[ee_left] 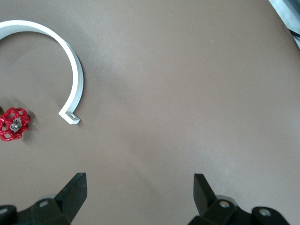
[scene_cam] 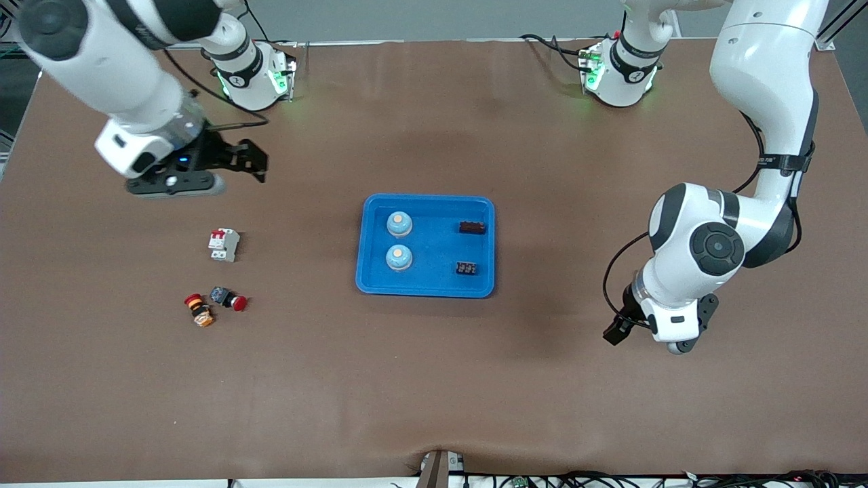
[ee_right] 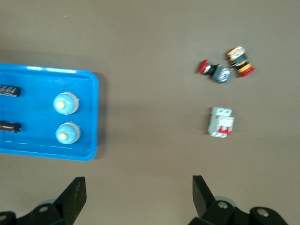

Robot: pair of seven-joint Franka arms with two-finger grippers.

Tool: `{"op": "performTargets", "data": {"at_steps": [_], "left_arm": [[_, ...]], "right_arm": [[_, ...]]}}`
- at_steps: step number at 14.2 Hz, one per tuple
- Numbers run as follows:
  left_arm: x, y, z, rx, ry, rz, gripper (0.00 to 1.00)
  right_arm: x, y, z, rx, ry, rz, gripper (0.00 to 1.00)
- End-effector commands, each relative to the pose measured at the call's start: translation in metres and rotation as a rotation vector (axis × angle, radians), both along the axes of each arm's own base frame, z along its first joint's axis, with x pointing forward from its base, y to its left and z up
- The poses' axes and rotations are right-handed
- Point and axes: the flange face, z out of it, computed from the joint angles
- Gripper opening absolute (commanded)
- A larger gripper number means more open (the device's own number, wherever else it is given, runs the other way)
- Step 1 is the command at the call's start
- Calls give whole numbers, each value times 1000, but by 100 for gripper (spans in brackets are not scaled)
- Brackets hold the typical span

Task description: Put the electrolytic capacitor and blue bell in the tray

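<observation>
The bright-blue tray [scene_cam: 380,281] lies in the middle of the table, and the right wrist view shows it too [ee_right: 91,117]. Two blue bells [scene_cam: 399,222] [scene_cam: 399,257] stand in it side by side. Two small dark parts [scene_cam: 472,227] [scene_cam: 465,269] also lie in it; I cannot tell which is the electrolytic capacitor. My right gripper [scene_cam: 254,161] [ee_right: 138,187] hangs open and empty over bare table toward the right arm's end. At the left arm's end my left gripper [scene_cam: 618,331] [ee_left: 139,187] is open over bare table, holding nothing.
A white circuit breaker [scene_cam: 224,245] and two red-capped push buttons [scene_cam: 229,299] [scene_cam: 199,310] lie toward the right arm's end. The left wrist view shows a white curved clamp [ee_left: 75,79] and a small red handwheel [ee_left: 13,123] on the table.
</observation>
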Motion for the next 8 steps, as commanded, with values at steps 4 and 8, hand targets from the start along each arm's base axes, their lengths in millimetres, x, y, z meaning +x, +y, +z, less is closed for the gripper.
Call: {"op": "performTargets", "data": {"at_steps": [4, 8], "left_arm": [[6, 2, -2, 27, 6, -302, 100], [16, 20, 15, 55, -30, -520, 100]], "right_arm": [[21, -108, 7, -22, -50, -22, 100], [50, -150, 17, -70, -101, -83, 100]]}}
